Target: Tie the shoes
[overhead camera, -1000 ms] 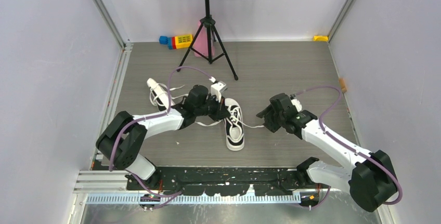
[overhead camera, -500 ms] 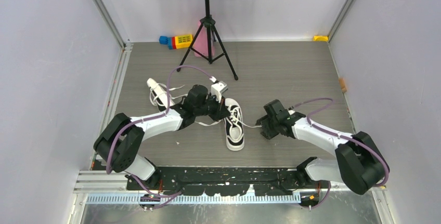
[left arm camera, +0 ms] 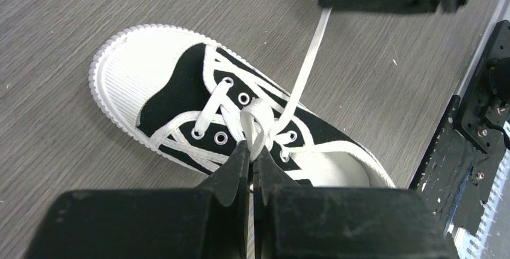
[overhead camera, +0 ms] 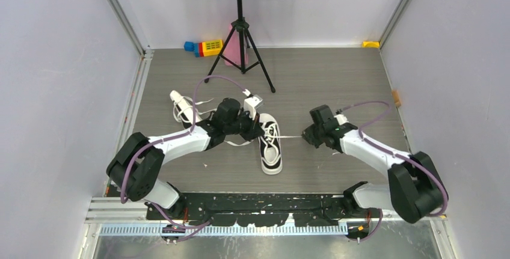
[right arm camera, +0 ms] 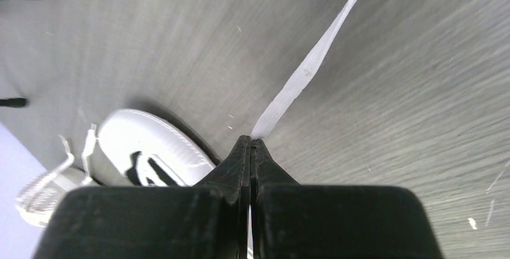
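A grey wood-grain desk (overhead camera: 337,79) sits between pale lilac walls (overhead camera: 60,60), with a black music stand (overhead camera: 240,36) on a tripod and coloured toy blocks (overhead camera: 206,47) at its far edge. One black-and-white shoe (overhead camera: 272,154) lies mid-desk. The second shoe (overhead camera: 182,106) lies to its left, partly behind the left arm. The left claw (left arm camera: 251,161) is pinched closed on a lace loop (left arm camera: 257,107) above the eyelets. The right claw (right arm camera: 250,145), near the shoe's right side, is closed on a taut lace (right arm camera: 307,70).
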